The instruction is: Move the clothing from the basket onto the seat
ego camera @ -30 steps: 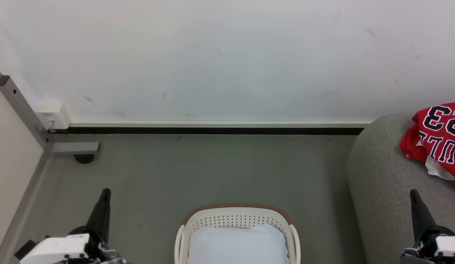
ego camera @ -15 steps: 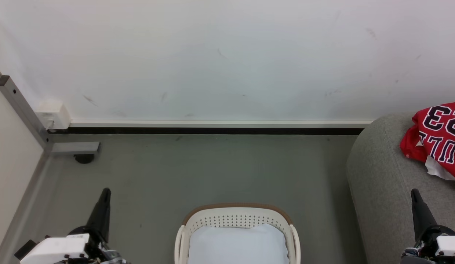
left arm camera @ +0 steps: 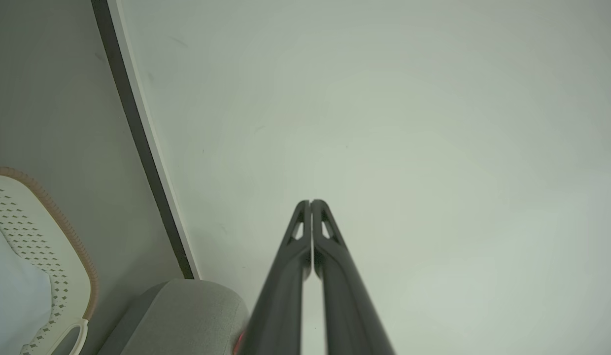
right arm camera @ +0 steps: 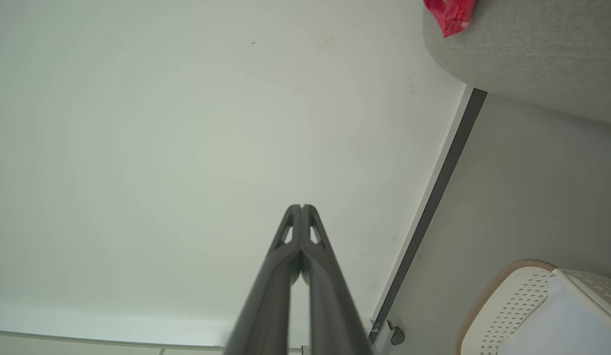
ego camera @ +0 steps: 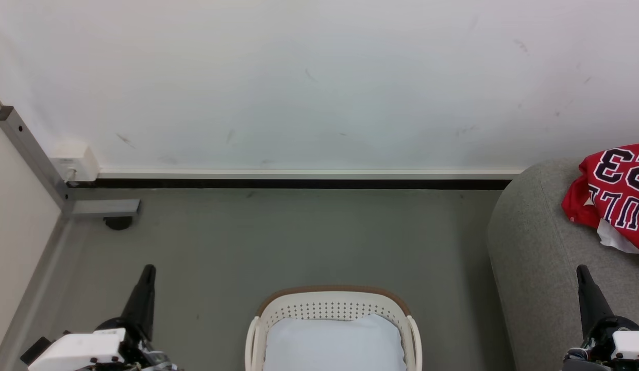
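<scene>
The red clothing (ego camera: 616, 198), with a "23" and block lettering, lies on the light-grey seat (ego camera: 536, 247) at the right edge of the head view. A red corner of the clothing (right arm camera: 451, 15) also hangs over the seat (right arm camera: 532, 54) in the right wrist view. The cream basket (ego camera: 332, 304) with a brown rim stands on the floor at the bottom centre, holding a plain pale-white pad (ego camera: 334, 342). My left gripper (ego camera: 148, 269) is shut and empty at the lower left, left of the basket. Over the seat's front edge, my right gripper (ego camera: 581, 269) is shut and empty.
A white wall with a dark baseboard (ego camera: 288, 183) runs behind the grey floor (ego camera: 278, 242). A grey metal frame leg with a black foot (ego camera: 117, 221) and a white socket box (ego camera: 74, 161) sit at the far left.
</scene>
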Controlling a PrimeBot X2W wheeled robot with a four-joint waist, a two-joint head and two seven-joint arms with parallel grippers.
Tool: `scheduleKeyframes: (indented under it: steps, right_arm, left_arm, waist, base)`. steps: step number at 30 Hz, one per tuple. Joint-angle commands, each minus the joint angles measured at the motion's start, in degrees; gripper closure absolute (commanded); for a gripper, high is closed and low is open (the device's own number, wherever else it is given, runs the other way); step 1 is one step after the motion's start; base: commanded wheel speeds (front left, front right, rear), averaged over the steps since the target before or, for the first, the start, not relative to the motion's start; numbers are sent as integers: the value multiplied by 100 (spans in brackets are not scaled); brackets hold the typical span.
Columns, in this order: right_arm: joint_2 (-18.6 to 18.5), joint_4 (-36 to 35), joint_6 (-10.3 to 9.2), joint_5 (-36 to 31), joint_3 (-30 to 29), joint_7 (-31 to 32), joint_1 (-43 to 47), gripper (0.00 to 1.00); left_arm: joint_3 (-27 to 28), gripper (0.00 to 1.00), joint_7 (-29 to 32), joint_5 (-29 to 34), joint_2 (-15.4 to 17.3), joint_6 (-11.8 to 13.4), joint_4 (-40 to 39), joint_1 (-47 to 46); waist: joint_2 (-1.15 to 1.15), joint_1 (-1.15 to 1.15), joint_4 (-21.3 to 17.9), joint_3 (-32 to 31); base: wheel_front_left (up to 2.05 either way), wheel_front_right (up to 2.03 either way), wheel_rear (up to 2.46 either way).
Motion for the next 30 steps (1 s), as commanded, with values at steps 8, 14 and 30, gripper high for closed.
scheduleKeyframes:
  steps: [8,14,30]
  right_arm:
    - [-106,-37,-13,115,92,-81,-21,100]
    - [-158,-49,-14,166,158,-131,-16,100]
    - [-314,-90,-14,368,364,-299,-3,100]
  left_arm:
    - [11,100,11,-72,8,-27,-11,-39]
    - [13,100,11,-72,8,-27,-11,-38]
    - [11,100,11,-72,8,-27,-14,-38]
  waist:
    - [0,0,0,1]
    - [0,0,0,1]
    - [0,0,1,2]
  base:
    - [0,0,0]
    - [0,0,0]
    - [0,0,0]
